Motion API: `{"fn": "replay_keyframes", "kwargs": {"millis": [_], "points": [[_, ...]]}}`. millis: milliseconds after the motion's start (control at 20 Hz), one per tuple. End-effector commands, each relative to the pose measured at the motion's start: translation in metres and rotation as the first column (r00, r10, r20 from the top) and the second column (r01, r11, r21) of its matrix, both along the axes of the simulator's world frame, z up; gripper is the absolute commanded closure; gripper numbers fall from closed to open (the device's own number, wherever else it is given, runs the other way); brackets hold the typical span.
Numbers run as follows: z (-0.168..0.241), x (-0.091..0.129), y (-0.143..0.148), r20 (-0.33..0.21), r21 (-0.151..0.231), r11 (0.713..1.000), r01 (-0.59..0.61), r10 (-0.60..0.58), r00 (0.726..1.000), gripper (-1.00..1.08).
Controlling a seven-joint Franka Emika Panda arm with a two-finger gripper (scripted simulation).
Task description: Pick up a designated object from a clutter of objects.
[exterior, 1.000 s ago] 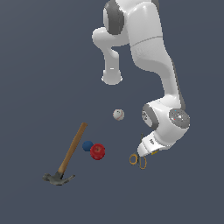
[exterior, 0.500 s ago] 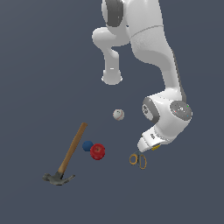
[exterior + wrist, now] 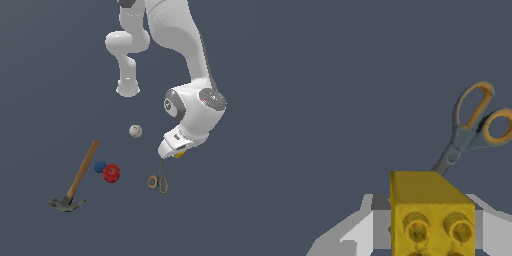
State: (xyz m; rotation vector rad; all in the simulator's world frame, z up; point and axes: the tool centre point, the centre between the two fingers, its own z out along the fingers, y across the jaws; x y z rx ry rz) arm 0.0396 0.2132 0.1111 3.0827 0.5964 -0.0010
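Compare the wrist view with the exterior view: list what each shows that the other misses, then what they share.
Only the wrist view shows the yellow block up close: its round studs and its place between the pale fingers of the gripper.

Only the exterior view shows the hammer, blue ball, red apple, white baseball and the arm's body.

Both show the yellow-handled scissors beside the block, and the block itself, which in the exterior view is only a yellow speck under the arm's hand.
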Motion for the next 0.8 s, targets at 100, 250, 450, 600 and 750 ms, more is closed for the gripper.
{"fn": "replay_keyframes", "kwargs": {"millis": [100,250,450,600,750], "points": [[0.037,-0.020,-0.002,0.001,-0.001,1.000,0.000,0.000,1.000,1.08],[0.061,-0.033,-0.003,0.001,-0.001,1.000,0.000,0.000,1.000,1.08],[0.095,-0.051,-0.004,0.001,-0.001,1.000,0.000,0.000,1.000,1.08],[0.121,-0.065,-0.005,0.001,-0.001,1.000,0.000,0.000,1.000,1.08],[0.148,-0.079,-0.006,0.001,0.000,1.000,-0.001,0.001,1.000,1.08]]}}
